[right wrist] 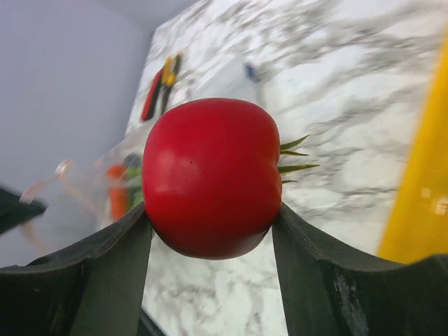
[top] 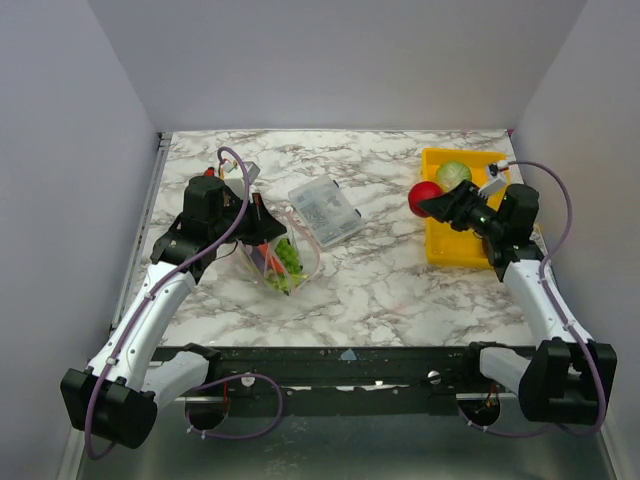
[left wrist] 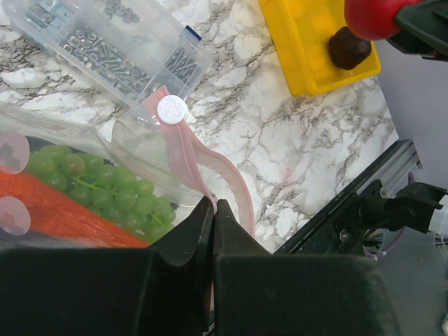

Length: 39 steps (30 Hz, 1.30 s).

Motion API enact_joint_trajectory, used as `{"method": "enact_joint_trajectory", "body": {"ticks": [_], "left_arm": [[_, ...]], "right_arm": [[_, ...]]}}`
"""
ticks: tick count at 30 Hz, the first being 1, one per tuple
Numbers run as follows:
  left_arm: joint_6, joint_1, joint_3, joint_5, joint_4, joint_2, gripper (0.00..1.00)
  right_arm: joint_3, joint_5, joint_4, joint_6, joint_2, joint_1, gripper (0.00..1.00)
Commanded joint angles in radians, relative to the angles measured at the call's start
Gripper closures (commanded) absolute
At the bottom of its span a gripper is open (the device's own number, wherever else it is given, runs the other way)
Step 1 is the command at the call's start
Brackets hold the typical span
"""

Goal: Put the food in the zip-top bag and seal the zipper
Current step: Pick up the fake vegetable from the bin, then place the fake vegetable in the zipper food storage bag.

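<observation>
My left gripper (top: pixel 262 232) (left wrist: pixel 214 204) is shut on the pink zipper strip (left wrist: pixel 187 150) of the clear zip-top bag (top: pixel 283 258), holding its mouth up. Inside the bag lie a green grape bunch (left wrist: pixel 105 189) and an orange piece (left wrist: pixel 56 213). My right gripper (top: pixel 432 203) (right wrist: pixel 210 231) is shut on the red round fruit (top: pixel 422 196) (right wrist: pixel 210 175), held above the left edge of the yellow tray (top: pixel 450 245). The pale green cabbage ball (top: pixel 453 175) sits in the tray. A dark maroon piece (left wrist: pixel 348 47) lies in the tray in the left wrist view.
A rigid clear plastic box (top: pixel 324 211) (left wrist: pixel 105 49) of small hardware lies between the bag and the tray. Red- and yellow-handled pliers (right wrist: pixel 161 85) lie at the far left in the right wrist view. Grey walls enclose the marble table (top: pixel 380 280).
</observation>
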Motion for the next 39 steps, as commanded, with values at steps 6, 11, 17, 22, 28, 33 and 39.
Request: {"method": "enact_joint_trajectory", "body": {"ticks": [6,11,17,22,28,33,39], "left_arm": [[0.002,0.011,0.013,0.021,0.020,-0.003,1.00],[0.002,0.013,0.011,0.021,0.019,-0.005,1.00],[0.000,0.015,0.009,0.027,0.027,-0.019,1.00],[-0.001,0.016,0.009,0.031,0.031,-0.029,1.00],[-0.003,0.017,0.002,0.049,0.046,-0.049,1.00],[-0.009,0.016,0.001,0.063,0.055,-0.052,1.00],[0.000,0.018,-0.004,0.023,0.046,-0.067,1.00]], "right_arm": [[0.189,-0.205,-0.038,-0.101,0.079,0.539,0.81],[0.273,-0.079,-0.008,-0.093,0.167,0.747,0.80],[0.299,-0.029,0.088,-0.016,0.292,0.824,0.79],[0.339,0.153,0.052,-0.038,0.380,0.917,0.71],[0.334,0.346,0.088,0.034,0.429,0.931,0.62],[0.421,0.355,0.132,0.016,0.538,0.955,0.39],[0.472,0.392,0.034,0.010,0.567,0.955,0.19]]}}
